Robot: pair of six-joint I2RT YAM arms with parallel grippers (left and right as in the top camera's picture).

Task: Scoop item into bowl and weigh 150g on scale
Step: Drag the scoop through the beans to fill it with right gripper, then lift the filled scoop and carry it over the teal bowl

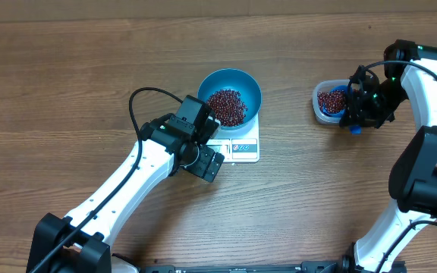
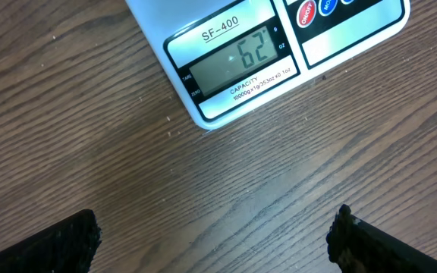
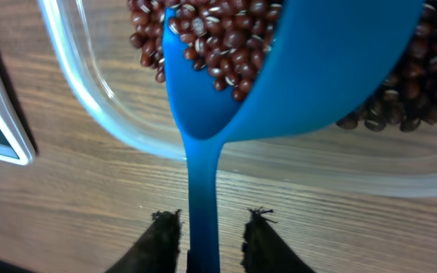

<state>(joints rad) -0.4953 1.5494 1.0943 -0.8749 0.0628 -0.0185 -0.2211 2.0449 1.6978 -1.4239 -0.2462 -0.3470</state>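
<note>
Left pincer (image 2: 215,227) gapes wide near the scale (image 2: 226,68) — right pincer (image 3: 211,224) straddles the scoop handle (image 3: 202,182), grip unclear.

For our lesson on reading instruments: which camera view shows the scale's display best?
The left wrist view: the scale fills the top, its display large and legible. Overhead, it is small, partly under the bowl, display unreadable. The right wrist view catches only a white sliver at its left edge.
</note>
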